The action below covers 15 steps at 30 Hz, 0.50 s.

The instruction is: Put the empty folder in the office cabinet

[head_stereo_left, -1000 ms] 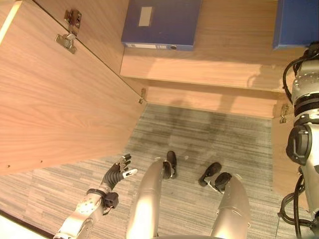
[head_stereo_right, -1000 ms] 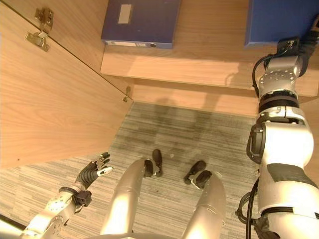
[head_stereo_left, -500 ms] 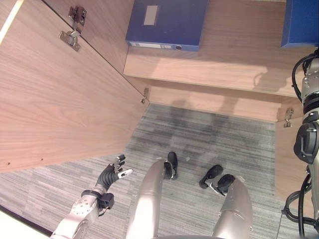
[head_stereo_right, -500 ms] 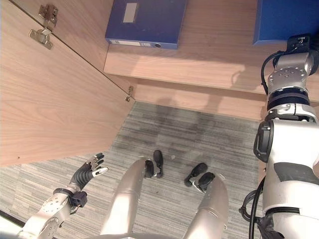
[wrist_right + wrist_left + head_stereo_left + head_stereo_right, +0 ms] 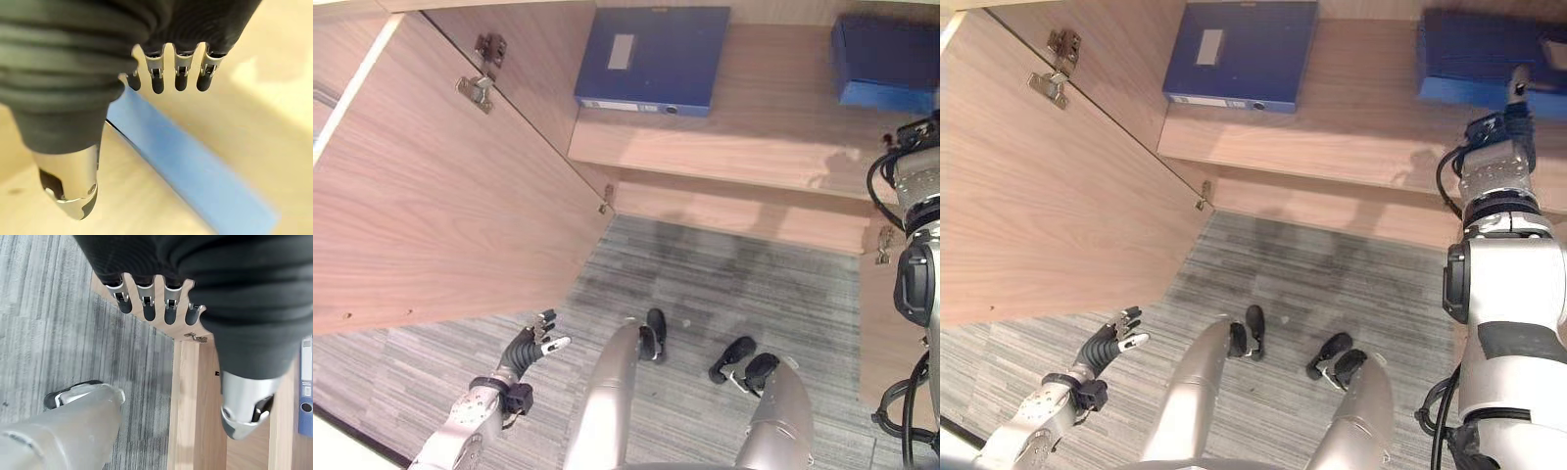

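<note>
Two blue folders are at the cabinet shelf: one folder lying flat at far left, a second folder at far right, still tilted and dropping into place. The right hand is being held just beside the second folder, fingers relaxed and spread, nothing gripped. The left hand is hanging open over the carpet, near the open cabinet door.

The humanoid's left hand wears a dark ribbed cover over its back and wrist, and silver fingers with dark tips emerge from it. Its thumb is a silver barrel with a dark pad. The left arm is silver-grey, banded black at the wrist. The right hand matches; the right arm shows pale silver shells with black joint rings.
</note>
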Available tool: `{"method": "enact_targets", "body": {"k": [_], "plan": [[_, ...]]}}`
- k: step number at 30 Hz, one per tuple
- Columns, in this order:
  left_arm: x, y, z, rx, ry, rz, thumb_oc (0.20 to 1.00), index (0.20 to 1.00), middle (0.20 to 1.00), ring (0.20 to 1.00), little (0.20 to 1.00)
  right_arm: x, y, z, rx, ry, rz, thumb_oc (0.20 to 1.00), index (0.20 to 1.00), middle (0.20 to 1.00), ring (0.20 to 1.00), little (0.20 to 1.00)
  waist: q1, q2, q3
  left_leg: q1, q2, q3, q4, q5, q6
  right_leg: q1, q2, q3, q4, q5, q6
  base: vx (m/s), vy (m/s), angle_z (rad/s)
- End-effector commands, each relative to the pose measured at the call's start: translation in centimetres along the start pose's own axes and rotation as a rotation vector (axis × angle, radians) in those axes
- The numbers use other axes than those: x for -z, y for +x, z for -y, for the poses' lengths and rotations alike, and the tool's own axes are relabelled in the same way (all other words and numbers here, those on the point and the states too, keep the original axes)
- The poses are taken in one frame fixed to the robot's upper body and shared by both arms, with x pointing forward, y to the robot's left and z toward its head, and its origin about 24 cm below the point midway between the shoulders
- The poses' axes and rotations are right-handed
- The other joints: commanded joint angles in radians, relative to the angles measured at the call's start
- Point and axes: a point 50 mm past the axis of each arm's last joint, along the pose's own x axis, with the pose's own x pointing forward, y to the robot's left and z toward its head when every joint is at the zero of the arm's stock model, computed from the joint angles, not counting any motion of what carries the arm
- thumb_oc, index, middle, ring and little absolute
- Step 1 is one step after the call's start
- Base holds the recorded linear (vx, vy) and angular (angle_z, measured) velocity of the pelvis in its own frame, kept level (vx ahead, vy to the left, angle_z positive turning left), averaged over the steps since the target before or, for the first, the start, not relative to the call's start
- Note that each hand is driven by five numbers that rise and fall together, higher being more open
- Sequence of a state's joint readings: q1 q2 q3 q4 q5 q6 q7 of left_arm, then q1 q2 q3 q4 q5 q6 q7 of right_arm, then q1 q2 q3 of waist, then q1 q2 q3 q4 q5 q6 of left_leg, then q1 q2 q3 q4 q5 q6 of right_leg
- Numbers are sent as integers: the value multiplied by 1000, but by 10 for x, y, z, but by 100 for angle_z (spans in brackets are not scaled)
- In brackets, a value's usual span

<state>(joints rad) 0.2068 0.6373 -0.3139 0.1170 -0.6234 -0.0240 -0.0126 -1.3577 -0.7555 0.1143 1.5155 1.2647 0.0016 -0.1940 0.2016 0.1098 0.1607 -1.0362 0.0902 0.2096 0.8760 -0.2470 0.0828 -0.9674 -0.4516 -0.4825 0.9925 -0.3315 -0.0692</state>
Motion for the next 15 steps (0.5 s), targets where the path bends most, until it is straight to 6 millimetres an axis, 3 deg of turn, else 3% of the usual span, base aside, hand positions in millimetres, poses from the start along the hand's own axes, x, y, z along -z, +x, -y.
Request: {"method": "enact_targets", "body": {"k": [1, 10, 12, 13, 15], "plan": [[-16, -7, -14, -1, 39, 47, 1000, 1000, 1000, 1000, 1000, -31, -4, -15, -104, -167, 47, 1000, 1000, 1000, 1000, 1000, 29, -25, 45, 23, 75, -2, -29, -47, -79, 79, -18, 16, -29, -84, 117, -15, -13, 4], [-19, -9, -13, 43, 67, 38, 1000, 1000, 1000, 1000, 1000, -29, -2, 13, -44, -578, -63, 1000, 1000, 1000, 1000, 1000, 37, -28, 48, 14, 77, -4, -27, -42, -77, 73, -27, 10, -27, -81, 118, 0, 0, 0], [-19, -10, -16, 43, 83, 33, 1000, 1000, 1000, 1000, 1000, -34, -3, 23, -18, -713, -79, 1000, 1000, 1000, 1000, 1000, 38, -30, 50, 14, 75, -5, -31, -39, -78, 75, -30, 4, -30, -80, 120, 0, 0, 0], [-20, -11, -17, 48, 92, 30, 1000, 1000, 1000, 1000, 1000, -37, -3, 32, 13, -859, -105, 1000, 1000, 1000, 1000, 1000, 40, -32, 52, 13, 75, -6, -34, -37, -77, 78, -33, 0, -32, -78, 121, 0, 0, 0], [-20, -12, -17, 50, 95, 31, 1000, 1000, 1000, 1000, 1000, -39, -3, 37, 30, -940, -119, 1000, 1000, 1000, 1000, 1000, 40, -31, 52, 13, 73, -7, -37, -35, -76, 78, -34, -1, -32, -77, 121, 0, 0, 0]]}}
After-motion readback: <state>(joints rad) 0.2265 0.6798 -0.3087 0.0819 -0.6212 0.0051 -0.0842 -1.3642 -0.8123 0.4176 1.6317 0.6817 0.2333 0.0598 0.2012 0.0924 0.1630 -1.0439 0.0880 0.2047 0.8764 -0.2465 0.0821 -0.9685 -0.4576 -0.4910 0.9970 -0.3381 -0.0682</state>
